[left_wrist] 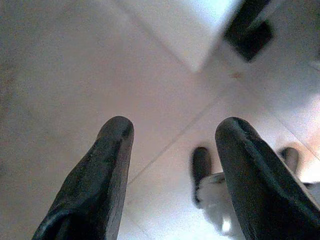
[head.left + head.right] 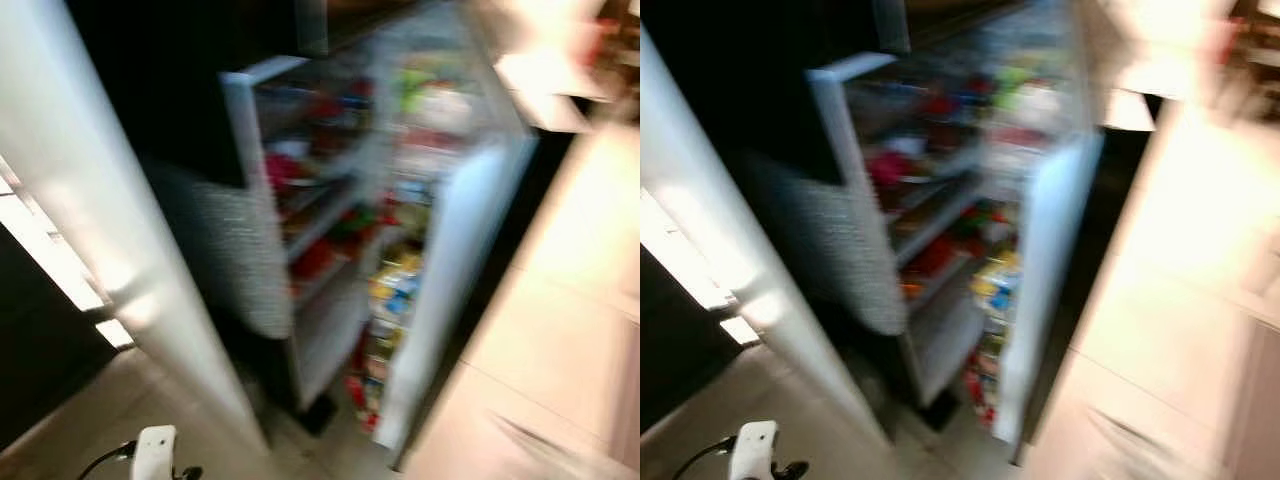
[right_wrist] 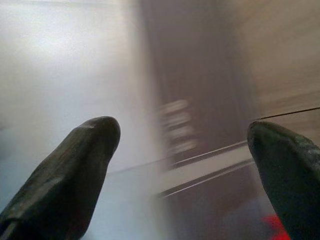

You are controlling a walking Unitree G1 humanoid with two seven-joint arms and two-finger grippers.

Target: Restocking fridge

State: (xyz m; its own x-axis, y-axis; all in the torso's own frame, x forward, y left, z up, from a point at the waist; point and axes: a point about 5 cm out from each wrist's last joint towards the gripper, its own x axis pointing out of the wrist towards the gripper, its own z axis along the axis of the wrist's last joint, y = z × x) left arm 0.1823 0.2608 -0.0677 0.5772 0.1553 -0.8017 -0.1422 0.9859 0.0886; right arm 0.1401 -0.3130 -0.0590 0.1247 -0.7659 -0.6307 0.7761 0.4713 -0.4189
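One open fridge (image 2: pixel 330 250), stocked shelves (image 2: pixel 320 215).

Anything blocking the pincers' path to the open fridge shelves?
Nothing visible. The fridge stands open, door swung aside, bare floor before it. Both the left pincer and right pincer are open and empty. The head views are blurred, so small obstacles could be missed.

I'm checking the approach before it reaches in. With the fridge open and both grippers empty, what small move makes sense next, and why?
Probably pause to steady the view. The head views are blurred, so the fridge shelves read as smears of colour behind the open door. The left gripper and right gripper are open over floor, holding nothing.
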